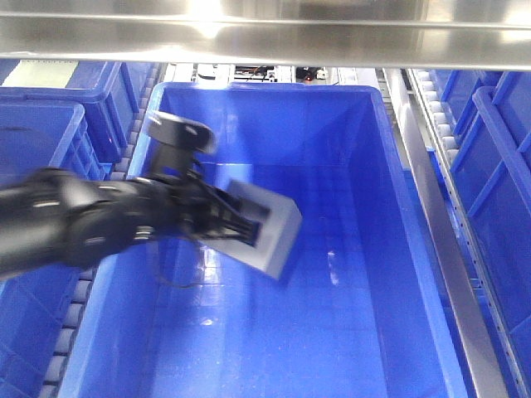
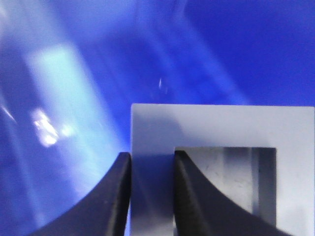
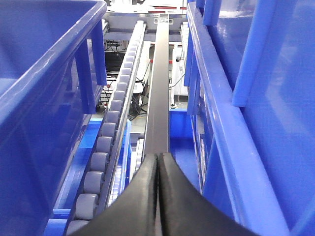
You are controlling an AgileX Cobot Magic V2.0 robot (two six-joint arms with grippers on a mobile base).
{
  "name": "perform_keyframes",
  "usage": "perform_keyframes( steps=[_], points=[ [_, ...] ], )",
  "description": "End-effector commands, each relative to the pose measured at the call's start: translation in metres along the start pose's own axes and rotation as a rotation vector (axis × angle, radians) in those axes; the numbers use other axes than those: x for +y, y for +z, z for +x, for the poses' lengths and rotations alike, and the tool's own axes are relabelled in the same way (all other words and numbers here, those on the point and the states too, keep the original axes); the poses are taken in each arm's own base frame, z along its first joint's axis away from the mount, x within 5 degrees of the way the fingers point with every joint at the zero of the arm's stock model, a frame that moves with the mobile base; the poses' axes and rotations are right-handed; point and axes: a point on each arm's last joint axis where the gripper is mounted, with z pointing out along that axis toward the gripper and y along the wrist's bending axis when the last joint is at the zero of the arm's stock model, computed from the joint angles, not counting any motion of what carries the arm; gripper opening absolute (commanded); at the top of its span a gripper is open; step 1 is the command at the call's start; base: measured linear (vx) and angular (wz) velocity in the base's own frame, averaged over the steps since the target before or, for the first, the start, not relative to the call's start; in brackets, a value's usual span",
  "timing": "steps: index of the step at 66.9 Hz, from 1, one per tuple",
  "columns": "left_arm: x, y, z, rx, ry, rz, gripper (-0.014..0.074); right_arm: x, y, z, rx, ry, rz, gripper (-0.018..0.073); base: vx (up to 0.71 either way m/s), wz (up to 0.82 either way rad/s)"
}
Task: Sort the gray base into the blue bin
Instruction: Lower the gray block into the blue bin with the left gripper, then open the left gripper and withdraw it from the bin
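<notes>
The gray base [image 1: 278, 234] hangs tilted inside the big blue bin [image 1: 373, 116], above its floor. My left gripper [image 1: 241, 225] is shut on it. In the left wrist view the two black fingers [image 2: 115, 196] clamp one wall of the gray base [image 2: 216, 125], one finger outside it and the other inside its square recess. The bin's blue floor shows blurred behind the block. My right gripper [image 3: 158, 169] is shut with nothing between its fingers, and it sits over a roller track between bins. It does not show in the front view.
More blue bins stand at the left [image 1: 50, 116] and right [image 1: 498, 166]. A metal rail [image 1: 431, 215] and gray rollers [image 3: 101, 147] run between them. A shiny steel beam [image 1: 265, 33] crosses the top of the front view.
</notes>
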Motion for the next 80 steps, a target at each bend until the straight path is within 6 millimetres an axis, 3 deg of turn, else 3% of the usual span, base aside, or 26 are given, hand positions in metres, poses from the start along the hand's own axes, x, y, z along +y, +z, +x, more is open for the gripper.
perform_keyframes(
  steps=[1,16,37,45,64,80],
  points=[
    [-0.006,-0.001,-0.019,-0.098,-0.038,0.032,0.002,0.0,0.0,-0.006,-0.08,-0.02,0.004,-0.0005,0.0,0.0],
    [-0.004,0.025,-0.004,-0.034,-0.037,0.02,0.0122,0.0,0.0,-0.006,-0.08,-0.02,0.004,-0.0005,0.0,0.0],
    [-0.004,0.019,-0.006,-0.032,-0.025,0.018,0.0471,0.0,0.0,-0.006,-0.08,-0.02,0.004,-0.0005,0.0,0.0],
    [-0.004,0.006,-0.01,-0.025,0.034,0.009,0.0509,0.0,0.0,-0.006,-0.08,-0.02,0.004,-0.0005,0.0,0.0],
    [-0.001,-0.04,-0.004,-0.039,0.061,0.005,0.0462,0.0,0.0,-0.006,-0.08,-0.02,0.004,-0.0005,0.0,0.0],
    [0.004,-0.104,0.024,-0.152,0.051,0.026,0.04,0.0,0.0,-0.006,-0.08,-0.02,0.004,-0.0005,0.0,0.0]
  ],
)
